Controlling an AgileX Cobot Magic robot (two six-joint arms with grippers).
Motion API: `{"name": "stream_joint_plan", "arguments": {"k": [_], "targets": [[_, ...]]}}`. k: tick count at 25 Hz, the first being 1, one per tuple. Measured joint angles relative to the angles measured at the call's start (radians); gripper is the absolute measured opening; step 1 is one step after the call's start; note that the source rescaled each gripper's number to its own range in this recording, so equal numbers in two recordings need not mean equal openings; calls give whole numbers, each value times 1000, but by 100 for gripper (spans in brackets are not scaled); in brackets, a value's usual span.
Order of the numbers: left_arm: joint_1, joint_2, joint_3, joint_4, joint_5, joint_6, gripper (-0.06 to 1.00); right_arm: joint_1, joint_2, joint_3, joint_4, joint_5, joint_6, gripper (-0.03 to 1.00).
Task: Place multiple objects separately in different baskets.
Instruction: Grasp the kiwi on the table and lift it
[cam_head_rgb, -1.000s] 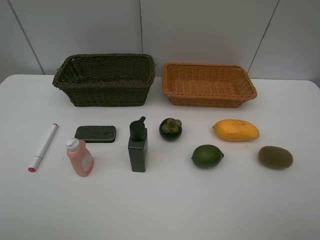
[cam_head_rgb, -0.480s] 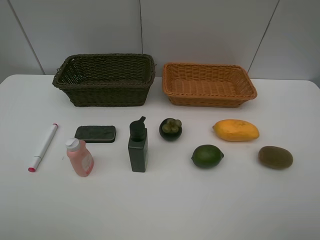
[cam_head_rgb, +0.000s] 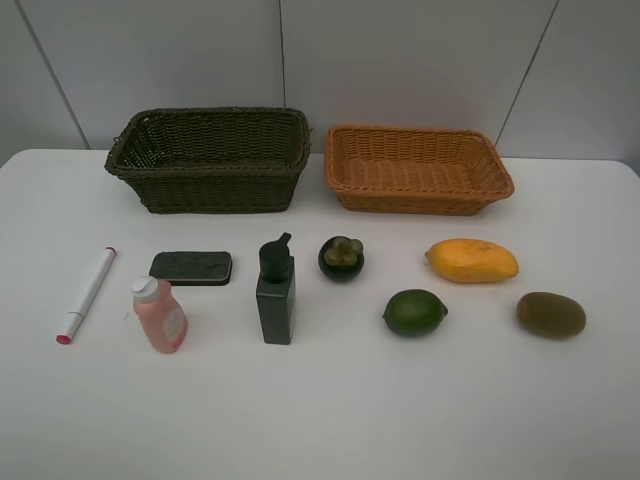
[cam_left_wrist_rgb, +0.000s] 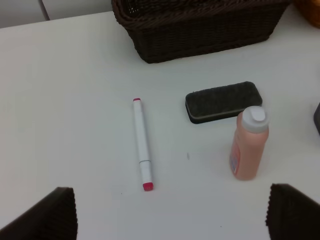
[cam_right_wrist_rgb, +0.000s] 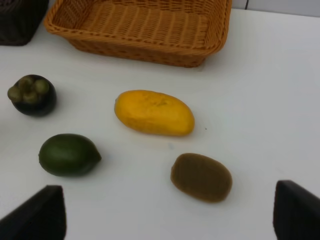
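While both arms hang over the white desk (cam_head_rgb: 320, 420), the left claw (cam_left_wrist_rgb: 169, 215) and the right claw (cam_right_wrist_rgb: 166, 212) each stand wide. Ahead of the left claw lies the marker (cam_left_wrist_rgb: 141, 145). Toward the middle of the desk from it the pink bottle (cam_left_wrist_rgb: 248, 145) stands upright, with the black block (cam_left_wrist_rgb: 223, 101) just beyond, and the dark basket (cam_left_wrist_rgb: 200, 30) is farther ahead. The kiwi (cam_right_wrist_rgb: 201, 177) lies nearest the right claw and the mango (cam_right_wrist_rgb: 154, 112) beyond it. The lime (cam_right_wrist_rgb: 69, 154) and mangosteen (cam_right_wrist_rgb: 32, 95) lie toward the middle, the orange basket (cam_right_wrist_rgb: 145, 30) farthest ahead. The pump bottle (cam_head_rgb: 276, 295) stands upright between the two groups.
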Motion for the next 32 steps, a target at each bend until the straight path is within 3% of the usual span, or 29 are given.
{"name": "stream_joint_plan", "arguments": {"k": [9, 20, 26, 32], "targets": [[0, 0, 0, 0, 0, 0, 100, 0, 370, -132, -12, -10, -198, 100], [0, 0, 0, 0, 0, 0, 100, 0, 692, -153, -233, -18, -479, 100], [0, 0, 0, 0, 0, 0, 100, 0, 815, -153, -241, -29, -674, 100], [0, 0, 0, 0, 0, 0, 100, 0, 941, -154, -241, -111, -767, 100]]}}
